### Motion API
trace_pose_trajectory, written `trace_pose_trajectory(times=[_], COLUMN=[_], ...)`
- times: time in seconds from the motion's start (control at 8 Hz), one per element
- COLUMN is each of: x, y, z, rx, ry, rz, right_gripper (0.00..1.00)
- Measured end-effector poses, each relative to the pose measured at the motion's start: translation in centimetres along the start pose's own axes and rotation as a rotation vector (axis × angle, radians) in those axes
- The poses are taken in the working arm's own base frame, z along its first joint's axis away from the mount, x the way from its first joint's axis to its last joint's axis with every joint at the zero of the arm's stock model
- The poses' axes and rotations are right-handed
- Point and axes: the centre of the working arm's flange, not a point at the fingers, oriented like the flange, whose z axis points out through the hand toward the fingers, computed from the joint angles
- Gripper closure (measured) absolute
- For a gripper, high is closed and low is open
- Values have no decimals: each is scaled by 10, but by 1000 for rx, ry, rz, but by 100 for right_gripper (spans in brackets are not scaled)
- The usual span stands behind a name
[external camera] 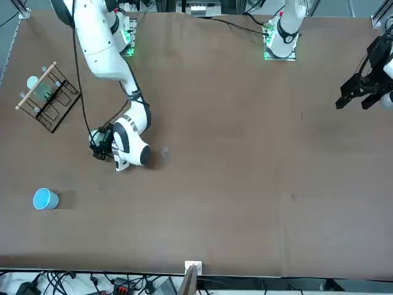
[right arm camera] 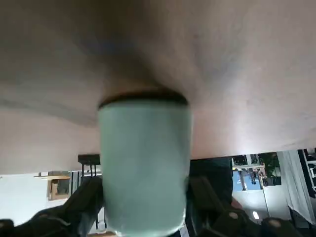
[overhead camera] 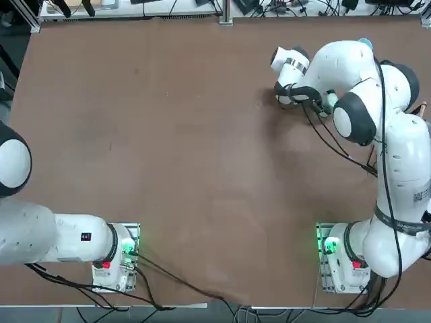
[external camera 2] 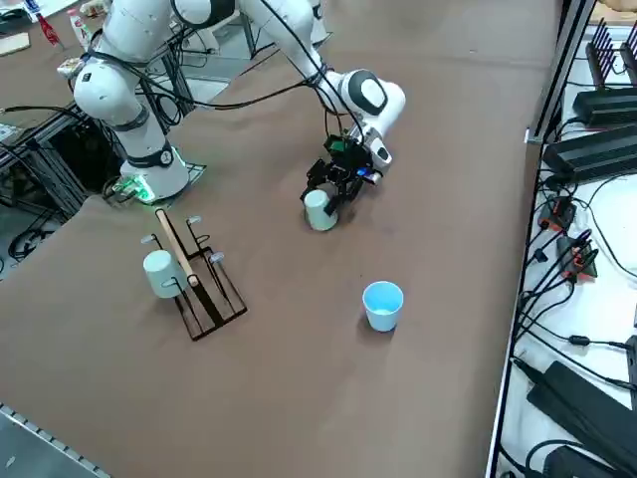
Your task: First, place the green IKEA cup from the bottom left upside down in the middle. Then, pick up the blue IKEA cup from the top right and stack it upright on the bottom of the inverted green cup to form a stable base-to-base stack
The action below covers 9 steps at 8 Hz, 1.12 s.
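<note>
- Nearest, the right arm's base (overhead camera: 343, 259) was at the near edge of the brown table (overhead camera: 188, 161), right of the middle, and the white arm (overhead camera: 397, 168) reached from it toward the far part.
- Farther in, at the right, was a dark wire rack (external camera 2: 214, 289) with a pale wooden handle (external camera 2: 177, 244). A pale mint tumbler (external camera 2: 164, 273) was at its handle side; the views did not settle how it was supported.
- Beyond and left of the rack, the right gripper (right arm camera: 145, 202) was low over the table, its fingers apart with the green IKEA cup (right arm camera: 144, 168) between them. Whether both pads touched the cup could not be told.
- That green cup was upside down, its wide rim toward the table and its narrower base up, in the right half of the scene. Whether the rim met the tabletop was unclear.
- Farthest of the cups, the blue IKEA cup (external camera 2: 383, 305) stood upright in the far right area, its open mouth up, well apart from the green one.
</note>
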Motion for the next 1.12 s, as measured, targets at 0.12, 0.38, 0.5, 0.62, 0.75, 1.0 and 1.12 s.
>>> trace_pose_trajectory(times=[0.12,0.38,0.5,0.62,0.75,1.0,1.12], x=[1,1,0,-2,-5,-20,-35], y=[0,1,2,4,5,11,17], z=[-3,-14,-20,-24,-29,-44,-57], rx=[-4,-18,-24,-16,6,22,20], ry=[10,28,36,50,71,113,145], rz=[3,9,15,23,32,57,79], right_gripper=[0,0,0,0,0,0,0])
